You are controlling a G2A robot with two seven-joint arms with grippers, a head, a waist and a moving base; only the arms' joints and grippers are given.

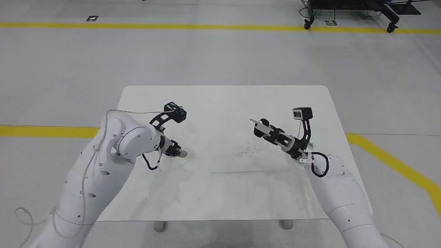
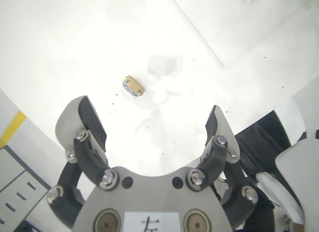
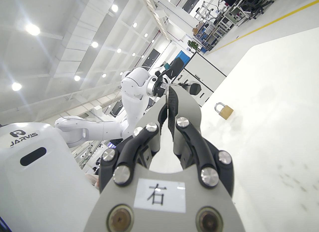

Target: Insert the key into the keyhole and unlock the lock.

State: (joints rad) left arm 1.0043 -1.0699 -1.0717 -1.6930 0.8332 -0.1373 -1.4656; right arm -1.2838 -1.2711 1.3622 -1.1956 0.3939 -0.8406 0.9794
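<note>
Pre-insertion stage: a small brass padlock [image 2: 133,86] with steel shackle lay on the white bench [image 2: 74,31] just ahead of the spread left claw [image 2: 149,105], while the right claw [image 1: 256,125], well apart, was pressed together seemingly on a thin silver key [image 3: 168,90]; steadying the padlock would likely be needed next.

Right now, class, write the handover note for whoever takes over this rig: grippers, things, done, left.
Left gripper: open, over the padlock, not touching it.
Right gripper: shut, away from the padlock; whether it holds the key is too small to tell.
Padlock lies on the table, shackle closed.
Done: key not yet in the padlock.
Left: steady padlock, insert key, turn.
</note>
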